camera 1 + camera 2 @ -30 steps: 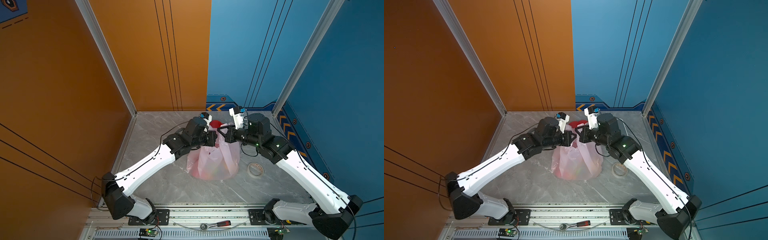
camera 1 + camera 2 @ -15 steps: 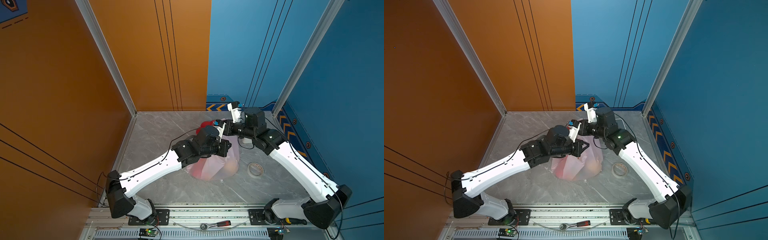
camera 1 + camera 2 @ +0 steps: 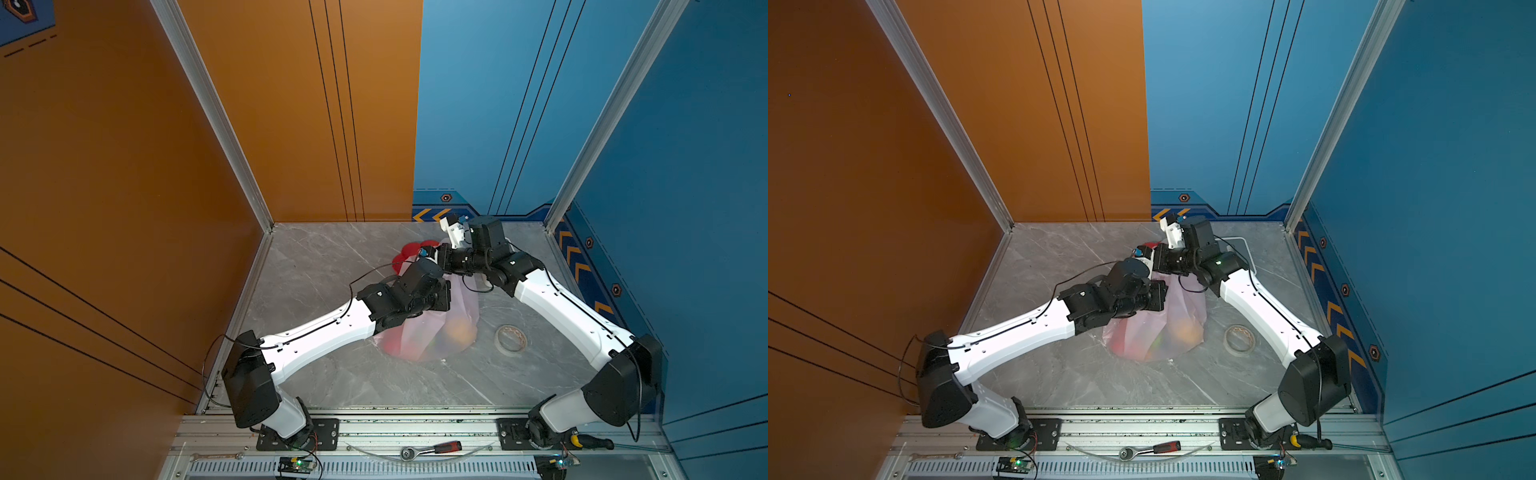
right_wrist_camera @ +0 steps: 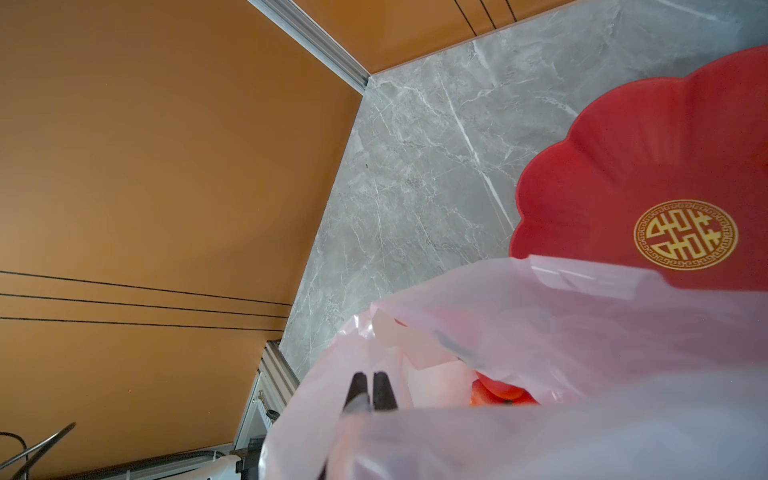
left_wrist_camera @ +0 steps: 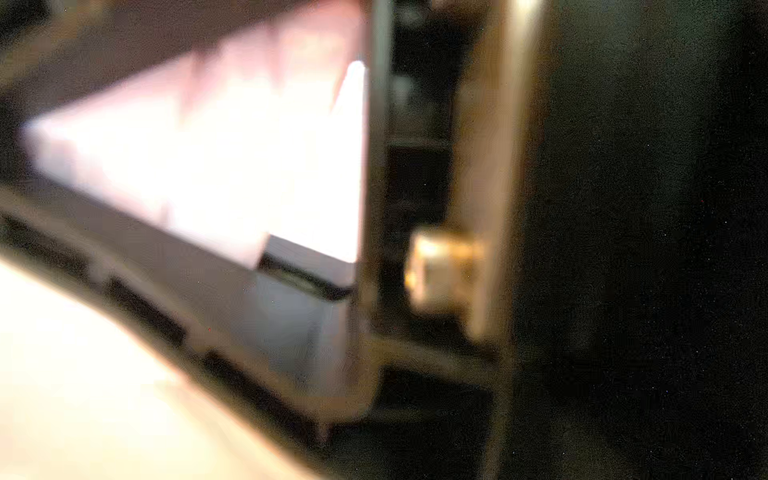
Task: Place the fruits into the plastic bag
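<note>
Pink plastic bag [image 3: 434,332] sits mid-bench [image 3: 332,257], fruits [image 3: 459,330] showing through the film; red dish [image 4: 623,166] behind it is bare. Since a second ago the left gripper [image 3: 442,297] has swung across the bag's top and the right gripper [image 4: 370,392] has drawn back dishward. Both sets of fingers [image 4: 382,390] are together, pinching film (left judged; its wrist view is blurred). Loading looks done; handles seemingly being crossed shut.

Bare floor [image 3: 324,266] lies open left of the plastic bag [image 3: 432,332]; red dish [image 3: 409,251] behind, tape roll [image 3: 511,338] right.
</note>
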